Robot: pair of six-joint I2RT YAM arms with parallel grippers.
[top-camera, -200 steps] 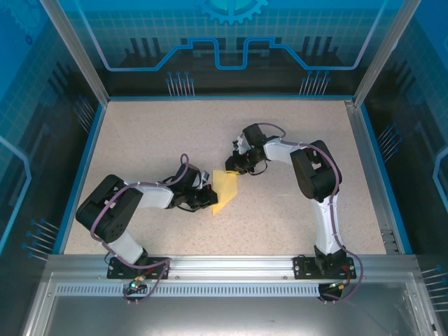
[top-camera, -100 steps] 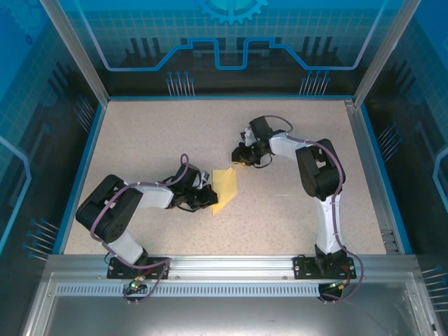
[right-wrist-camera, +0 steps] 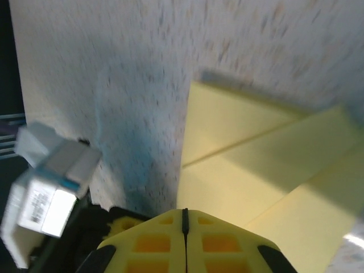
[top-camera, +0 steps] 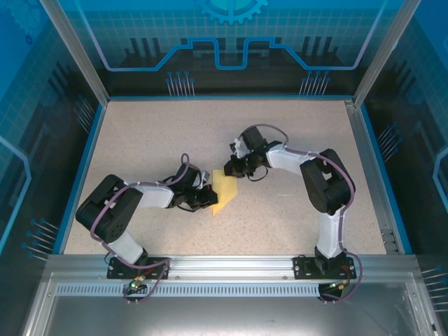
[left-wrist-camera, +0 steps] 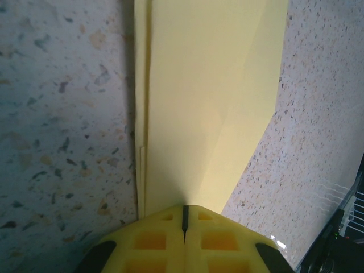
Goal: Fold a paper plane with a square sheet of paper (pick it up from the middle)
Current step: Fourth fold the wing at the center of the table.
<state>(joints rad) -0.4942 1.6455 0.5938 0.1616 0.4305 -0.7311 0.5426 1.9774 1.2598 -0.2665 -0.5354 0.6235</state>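
The yellow sheet of paper (top-camera: 225, 190) lies mid-table, folded into a narrow pointed shape with several layers and creases. My left gripper (top-camera: 208, 200) is shut, its tips resting on the paper's left edge. In the left wrist view the paper (left-wrist-camera: 210, 85) runs flat away from the shut yellow fingertips of that gripper (left-wrist-camera: 185, 211). My right gripper (top-camera: 229, 168) is shut at the paper's far corner. In the blurred right wrist view its tips (right-wrist-camera: 185, 213) sit over the creased paper (right-wrist-camera: 256, 170).
The speckled beige table (top-camera: 294, 133) is bounded by blue walls on three sides and an aluminium rail (top-camera: 231, 262) at the near edge. A white labelled arm part (right-wrist-camera: 45, 187) shows left of the right gripper.
The right gripper shifted slightly away from the paper towards the back right, then came back over the paper's far corner. The left gripper and the paper stayed put.
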